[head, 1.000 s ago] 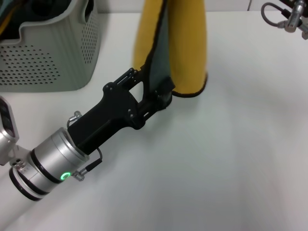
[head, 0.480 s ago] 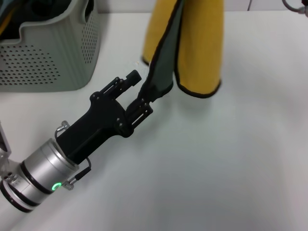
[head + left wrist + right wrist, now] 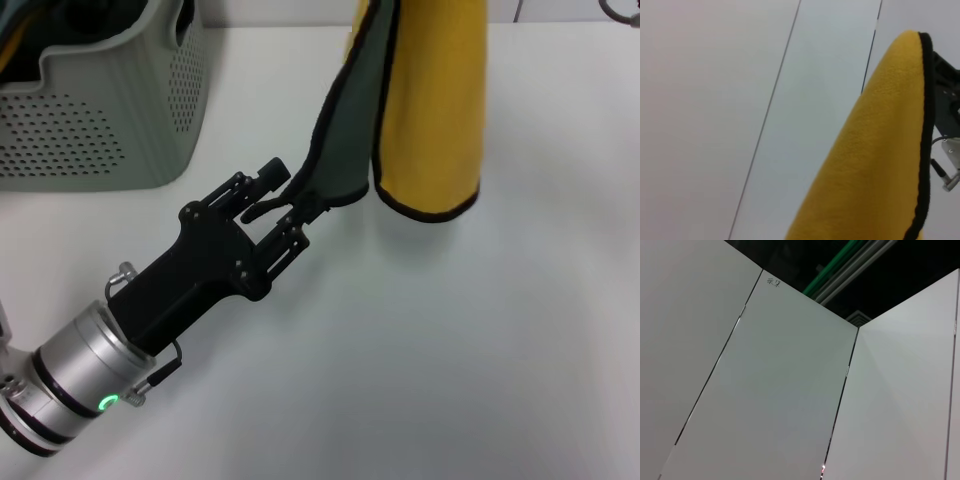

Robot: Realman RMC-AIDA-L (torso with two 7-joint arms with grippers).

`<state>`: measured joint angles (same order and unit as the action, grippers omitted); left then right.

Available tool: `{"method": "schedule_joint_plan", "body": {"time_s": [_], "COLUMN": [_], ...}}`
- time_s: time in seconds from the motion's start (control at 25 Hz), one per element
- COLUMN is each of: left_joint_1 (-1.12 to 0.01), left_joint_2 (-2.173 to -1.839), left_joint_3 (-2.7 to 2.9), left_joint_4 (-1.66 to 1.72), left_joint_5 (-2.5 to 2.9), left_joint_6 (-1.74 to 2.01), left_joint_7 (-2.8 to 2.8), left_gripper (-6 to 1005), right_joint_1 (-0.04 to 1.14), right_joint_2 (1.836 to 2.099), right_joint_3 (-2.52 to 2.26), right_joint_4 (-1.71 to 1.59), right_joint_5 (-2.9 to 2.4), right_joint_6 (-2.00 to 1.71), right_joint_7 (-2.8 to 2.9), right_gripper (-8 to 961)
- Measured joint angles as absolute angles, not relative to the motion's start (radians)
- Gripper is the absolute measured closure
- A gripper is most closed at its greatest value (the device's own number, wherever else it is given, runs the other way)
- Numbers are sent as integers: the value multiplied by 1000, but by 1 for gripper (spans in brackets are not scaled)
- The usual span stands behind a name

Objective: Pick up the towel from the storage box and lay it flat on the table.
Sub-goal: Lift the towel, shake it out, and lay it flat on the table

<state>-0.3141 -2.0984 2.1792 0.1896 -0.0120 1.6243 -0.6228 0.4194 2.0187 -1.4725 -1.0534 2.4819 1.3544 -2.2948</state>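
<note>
Hanging above the table (image 3: 480, 360), out of the storage box (image 3: 100, 120), the towel (image 3: 430, 110) has its low corner at the part-open left gripper (image 3: 285, 205). Next comes spreading it flat.

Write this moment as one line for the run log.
towel: hanging above table, out of storage box | left pincer: part open at the grey corner | right pincer: not in view

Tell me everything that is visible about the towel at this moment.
The towel hangs folded above the table, out of the storage box. It looks like soft, fleecy cloth, yellow on one face and grey-green on the other, with black edging. Its top runs out of the head view, so what holds it up is unseen. The left gripper is part open at the lower corner of the grey-green flap.
</note>
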Motion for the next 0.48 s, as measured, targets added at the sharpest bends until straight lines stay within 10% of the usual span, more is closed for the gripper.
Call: {"method": "schedule_joint_plan", "body": {"time_s": [0.48], "left_joint_1": [-293], "left_joint_2": [-2098], "left_joint_3": [2174], "left_joint_4": [189], "left_joint_5": [-11], "left_joint_6": [1633], "left_joint_7": [-623], "left_gripper": [711], "right_joint_1": [414], "right_joint_2": [2022], "right_joint_3": [-1458], "right_joint_4": [-1049], "right_joint_5": [2486], "right_joint_6": [1348], "right_joint_7": [-2277], "right_gripper": [947]}}
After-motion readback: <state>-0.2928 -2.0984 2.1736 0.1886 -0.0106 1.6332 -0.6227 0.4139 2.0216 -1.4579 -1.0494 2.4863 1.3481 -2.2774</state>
